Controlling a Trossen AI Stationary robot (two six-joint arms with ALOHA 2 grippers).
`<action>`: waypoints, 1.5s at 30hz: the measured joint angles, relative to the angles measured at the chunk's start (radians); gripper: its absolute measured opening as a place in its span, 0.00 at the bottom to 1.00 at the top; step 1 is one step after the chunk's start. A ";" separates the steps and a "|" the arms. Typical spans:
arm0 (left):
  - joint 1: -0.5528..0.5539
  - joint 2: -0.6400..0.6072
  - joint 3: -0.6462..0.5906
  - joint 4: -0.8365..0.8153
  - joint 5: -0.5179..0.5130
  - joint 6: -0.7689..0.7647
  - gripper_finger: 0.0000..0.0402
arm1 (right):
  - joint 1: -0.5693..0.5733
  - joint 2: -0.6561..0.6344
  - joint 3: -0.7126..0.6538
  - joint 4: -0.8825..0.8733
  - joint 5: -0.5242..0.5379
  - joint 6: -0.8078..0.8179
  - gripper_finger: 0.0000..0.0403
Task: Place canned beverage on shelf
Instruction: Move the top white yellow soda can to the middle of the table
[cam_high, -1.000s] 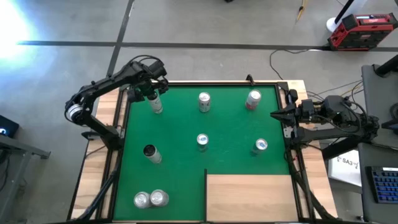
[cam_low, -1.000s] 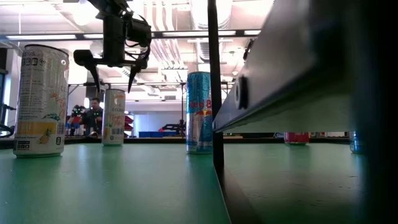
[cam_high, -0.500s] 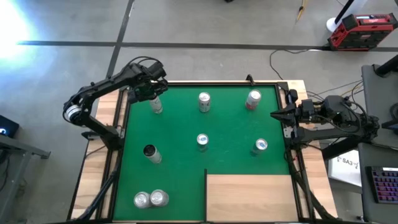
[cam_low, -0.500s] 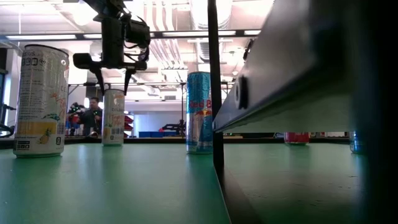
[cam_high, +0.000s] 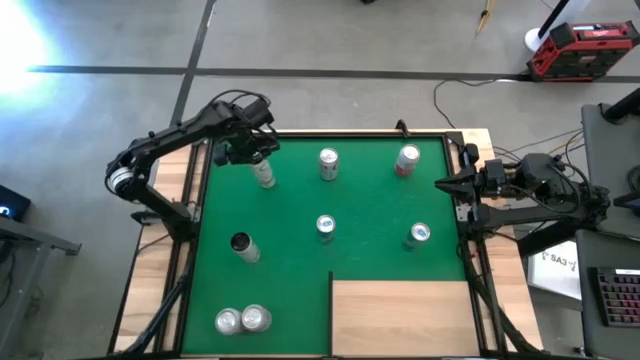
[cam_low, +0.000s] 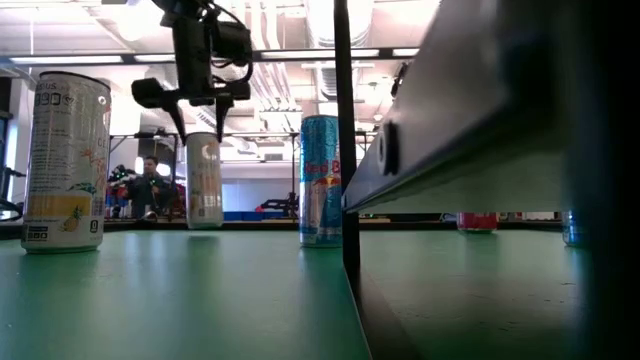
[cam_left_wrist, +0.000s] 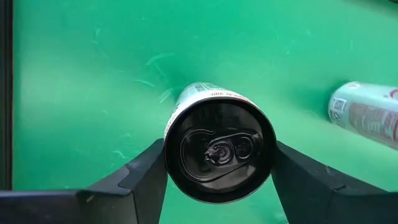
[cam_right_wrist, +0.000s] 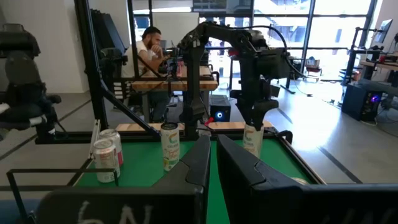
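The left end effector (cam_high: 258, 160) grips 1 can (cam_left_wrist: 219, 149) by its upper body at the mat's far-left corner; whether the can is off the mat is unclear. Next, carry it across to the shelf (cam_high: 400, 318), well apart at the near-right. The right end effector (cam_high: 443, 184) waits clenched.

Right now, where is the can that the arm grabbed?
In the high view, the can hangs in the left gripper over the green mat's far-left corner.

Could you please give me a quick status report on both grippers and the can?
Left gripper shut on slim pale can with dark top, lifted off green mat. Right gripper shut, parked at mat's edge. Pale plywood shelf bare.
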 joint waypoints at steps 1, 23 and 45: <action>-0.010 0.005 0.009 -0.004 -0.003 0.000 0.56 | 0.000 0.000 0.000 0.000 0.000 0.000 0.06; -0.277 0.429 0.593 -0.283 -0.030 0.022 0.56 | 0.000 0.000 0.000 0.000 0.000 0.000 0.06; -0.504 0.601 0.805 -0.234 -0.111 0.023 0.61 | 0.000 0.000 0.000 0.000 0.000 0.000 0.06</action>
